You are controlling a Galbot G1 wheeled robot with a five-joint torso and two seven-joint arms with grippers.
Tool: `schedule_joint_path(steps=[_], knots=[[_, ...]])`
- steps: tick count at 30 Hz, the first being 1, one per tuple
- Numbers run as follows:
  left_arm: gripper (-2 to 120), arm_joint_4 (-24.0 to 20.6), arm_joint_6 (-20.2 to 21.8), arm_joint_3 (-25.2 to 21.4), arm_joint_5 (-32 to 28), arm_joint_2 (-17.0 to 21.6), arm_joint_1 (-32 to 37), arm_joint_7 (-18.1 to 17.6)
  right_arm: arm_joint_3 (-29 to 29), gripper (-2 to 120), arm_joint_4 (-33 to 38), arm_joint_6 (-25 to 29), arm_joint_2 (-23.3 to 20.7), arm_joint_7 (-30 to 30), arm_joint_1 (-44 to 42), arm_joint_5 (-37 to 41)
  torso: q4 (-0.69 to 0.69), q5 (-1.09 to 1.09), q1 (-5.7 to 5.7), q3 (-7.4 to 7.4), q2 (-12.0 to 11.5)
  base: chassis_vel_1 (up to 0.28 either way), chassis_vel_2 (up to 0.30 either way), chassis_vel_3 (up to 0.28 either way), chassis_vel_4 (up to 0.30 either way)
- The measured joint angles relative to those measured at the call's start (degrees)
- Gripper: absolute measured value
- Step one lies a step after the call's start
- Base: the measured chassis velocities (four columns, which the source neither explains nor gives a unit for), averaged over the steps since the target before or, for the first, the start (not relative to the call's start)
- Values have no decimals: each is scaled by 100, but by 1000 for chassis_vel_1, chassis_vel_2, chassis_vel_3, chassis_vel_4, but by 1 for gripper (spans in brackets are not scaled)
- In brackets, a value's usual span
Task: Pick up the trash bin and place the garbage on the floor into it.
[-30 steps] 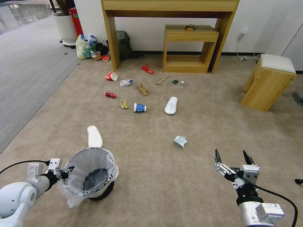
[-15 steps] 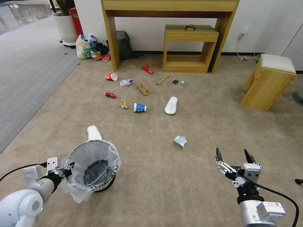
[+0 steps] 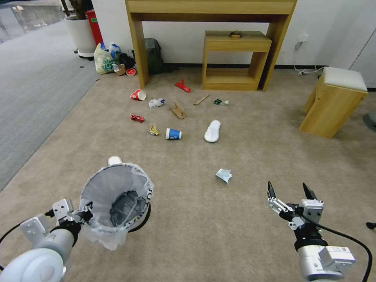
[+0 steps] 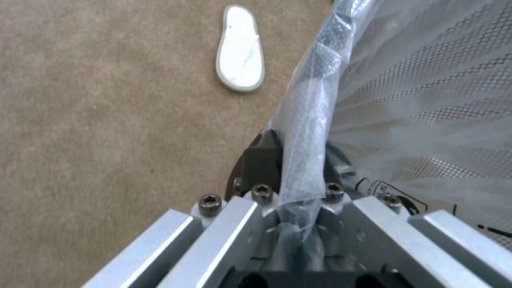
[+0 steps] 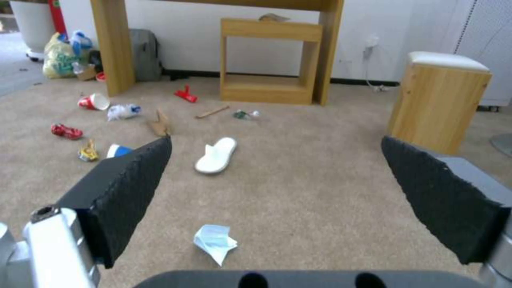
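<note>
The trash bin (image 3: pixel 115 199), black with a translucent white liner, hangs tilted off the floor (image 3: pixel 235 227) at near left. My left gripper (image 3: pixel 84 212) is shut on its lined rim (image 4: pixel 307 132). A white slipper (image 3: pixel 114 160) pokes out from behind the bin. My right gripper (image 3: pixel 288 188) hovers open at near right, with crumpled pale-blue paper (image 3: pixel 224 175) ahead of it to the left. Farther off lies more garbage: a blue cup (image 3: pixel 173 134), another slipper (image 3: pixel 212 131), a crushed red can (image 3: pixel 137 117), a red cup (image 3: pixel 138 94), cardboard (image 3: pixel 178 110) and a wooden stick (image 3: pixel 201 99).
A wooden table (image 3: pixel 211 8) with a low shelf (image 3: pixel 235 58) under it stands at the far wall. A padded wooden stool (image 3: pixel 335 102) is at the right. A shopping bag (image 3: pixel 102 58), a backpack (image 3: pixel 153 55) and a plant pot (image 3: pixel 80 33) sit far left beside grey ribbed carpet (image 3: pixel 35 90).
My left gripper has raised the bin off the carpet and tilted it, so it now covers most of the near slipper. The right gripper has risen slightly.
</note>
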Motion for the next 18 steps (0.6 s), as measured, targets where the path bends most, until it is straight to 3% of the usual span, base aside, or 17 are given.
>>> schedule_joint_path(steps=[6,18], knots=[[0,-196,-90,2,94,-185,292,-56,18,100,40,-112,-9,-2,46,-9,0,1,0,0,0,0,0,0,0],[0,-195,-147,51,145,-151,440,19,61,100,66,-138,-39,24,48,-8,0,0,0,0,0,0,0,0,0]])
